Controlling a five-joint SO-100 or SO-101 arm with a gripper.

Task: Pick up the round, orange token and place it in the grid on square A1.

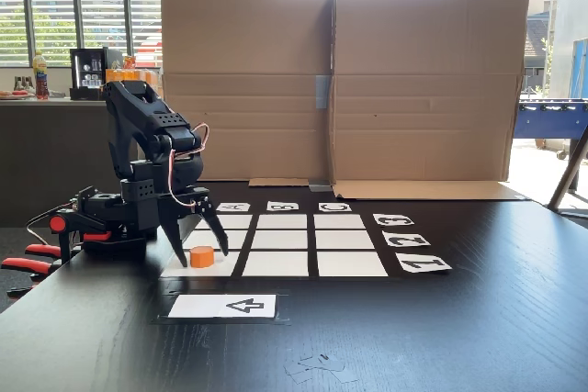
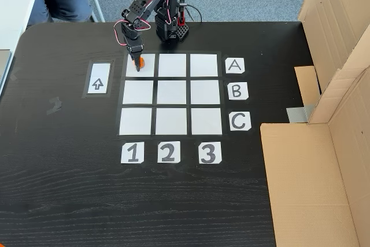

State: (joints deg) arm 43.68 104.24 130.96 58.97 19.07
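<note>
The grid (image 2: 171,93) is taken as the landmark; it is laid flat on the black table (image 2: 69,189), with the cards A, B, C along its right edge and 1, 2, 3 along its lower edge in the view from above. Square A1 (image 2: 147,71) is the corner cell in line with the "A" card (image 2: 235,65) and the "1" card (image 2: 132,153); the arrow card (image 2: 98,79) lies just outside the grid beside that corner.

The token (image 1: 202,256) is seen standing on square A1, toward the cell's outer edge. The gripper (image 1: 201,250) is positioned over it, fingers pointing down; the fingers are spread, one on each side of the token; contact cannot be confirmed from the front view, though a gap appears to remain on both sides.

The token is judged to be light and rigid; its matte plastic wall should offer fair friction, and no fragility is expected. Hold is best taken across the curved side wall, at mid-height, with the pads on opposite sides.

The token's axis is upright, flat face upward; being round and short, it has no preferred heading about that axis and no long axis of note in plan, so any approach angle serves equally.
</note>
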